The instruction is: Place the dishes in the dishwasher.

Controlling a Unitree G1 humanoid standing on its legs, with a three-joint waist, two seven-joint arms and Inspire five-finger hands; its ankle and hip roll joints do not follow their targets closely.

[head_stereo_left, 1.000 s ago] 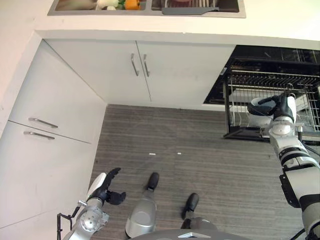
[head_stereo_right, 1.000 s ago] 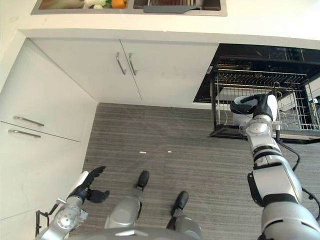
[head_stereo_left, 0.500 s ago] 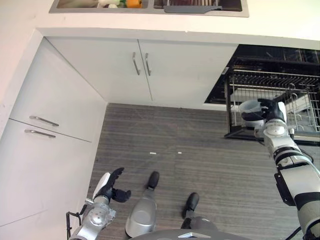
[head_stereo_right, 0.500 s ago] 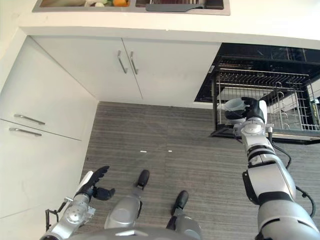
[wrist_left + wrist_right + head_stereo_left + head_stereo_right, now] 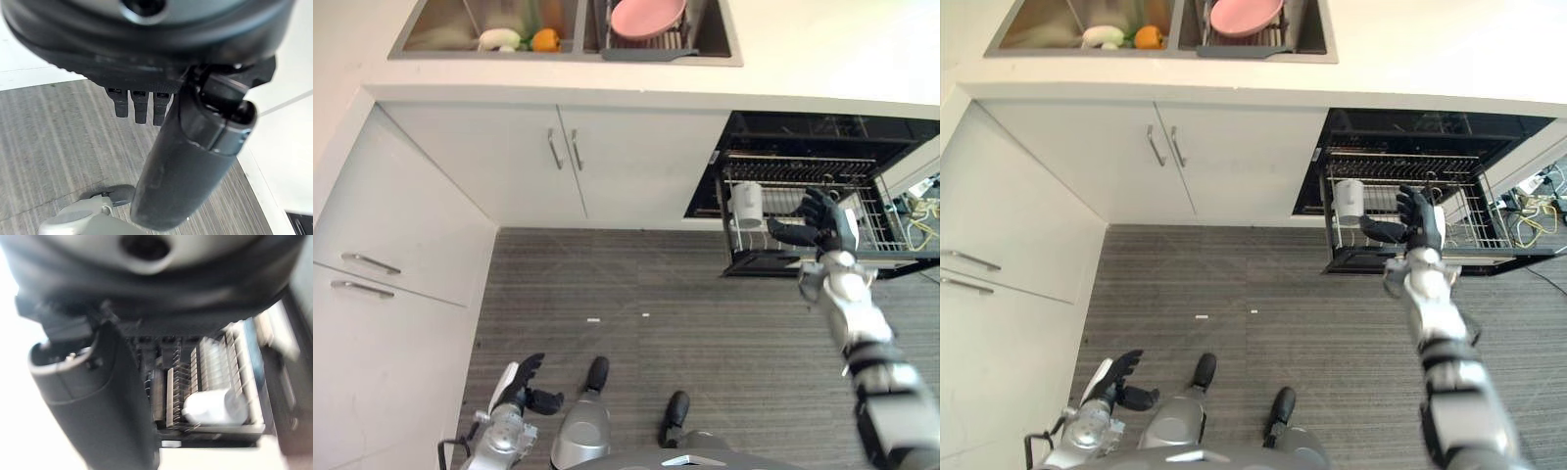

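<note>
- Right hand (image 5: 820, 223), right of centre in the left eye view: fingers spread and released, grasping nothing, raised just in front of the dishwasher rack (image 5: 862, 201).
- White cup (image 5: 746, 204) lies in the rack's left end, just beside the thumb, apart from it.
- Left hand (image 5: 518, 383), lower left: fingers relaxed, empty, above the floor (image 5: 705, 313).
- Pink plate (image 5: 648, 16) stands in the sink (image 5: 705, 44), top centre.

rack (image 5: 803, 186): thin wire metal | cup (image 5: 746, 204): smooth white | floor (image 5: 685, 304): matt, wood-grained grey | cabinets (image 5: 568, 157): smooth white
</note>
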